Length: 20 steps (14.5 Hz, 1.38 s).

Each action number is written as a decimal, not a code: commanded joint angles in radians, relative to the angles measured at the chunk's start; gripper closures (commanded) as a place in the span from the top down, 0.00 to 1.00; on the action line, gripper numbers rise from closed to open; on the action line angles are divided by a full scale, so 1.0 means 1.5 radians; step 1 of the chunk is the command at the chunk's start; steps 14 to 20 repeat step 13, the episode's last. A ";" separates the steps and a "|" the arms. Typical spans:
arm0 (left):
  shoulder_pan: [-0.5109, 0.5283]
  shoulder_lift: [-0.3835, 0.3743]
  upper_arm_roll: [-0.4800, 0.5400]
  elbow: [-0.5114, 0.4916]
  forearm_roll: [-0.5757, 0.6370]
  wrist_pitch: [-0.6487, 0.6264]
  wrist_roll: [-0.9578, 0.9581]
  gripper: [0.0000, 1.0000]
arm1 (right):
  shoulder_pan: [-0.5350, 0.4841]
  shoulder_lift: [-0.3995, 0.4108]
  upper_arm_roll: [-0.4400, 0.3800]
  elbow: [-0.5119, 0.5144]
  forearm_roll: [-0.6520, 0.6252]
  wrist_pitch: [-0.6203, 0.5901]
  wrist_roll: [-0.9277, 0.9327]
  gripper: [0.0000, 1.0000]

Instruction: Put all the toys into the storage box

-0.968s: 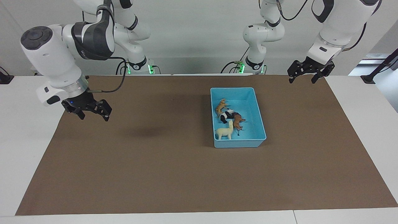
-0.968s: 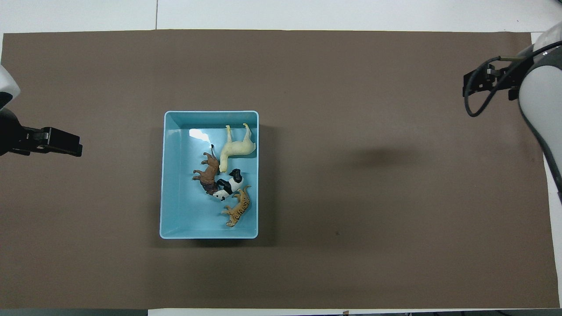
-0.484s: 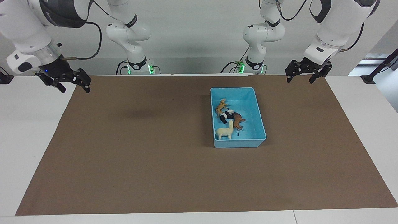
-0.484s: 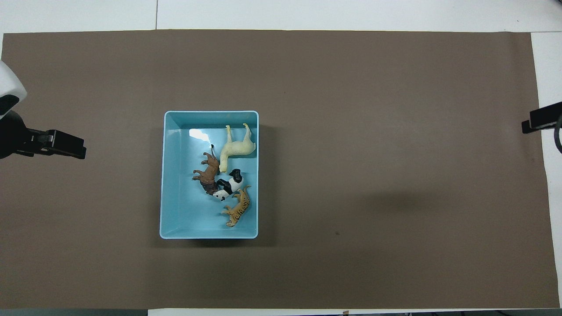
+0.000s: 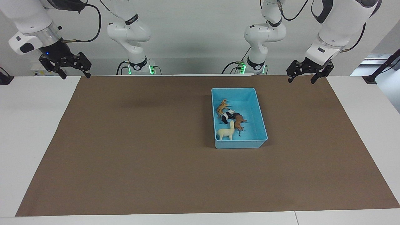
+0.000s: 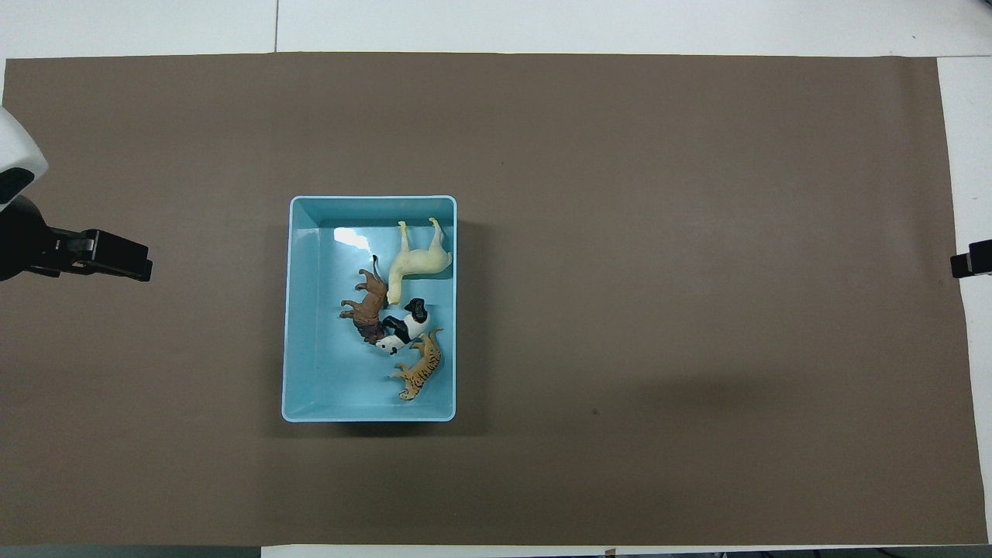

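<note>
Four toys (image 5: 230, 120) lie in one storage box (image 5: 261, 123).

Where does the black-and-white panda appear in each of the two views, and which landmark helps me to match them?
Facing view: the panda lies inside the storage box, right of centre, between the tiger and the cream-white animal.
Overhead view: the panda lies in the same box, left of centre, nearer to the robots than the cream-white animal.
Shared landmark: the light-blue box on the brown mat.
</note>
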 commanded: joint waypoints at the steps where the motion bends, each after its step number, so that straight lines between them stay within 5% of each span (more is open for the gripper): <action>1: -0.006 -0.014 0.008 -0.014 -0.007 -0.003 0.008 1.00 | -0.018 0.026 0.016 0.042 -0.041 -0.009 -0.020 1.00; 20: 0.001 -0.014 0.009 -0.018 -0.007 0.003 0.008 1.00 | -0.025 0.025 0.025 0.046 -0.028 -0.042 -0.026 1.00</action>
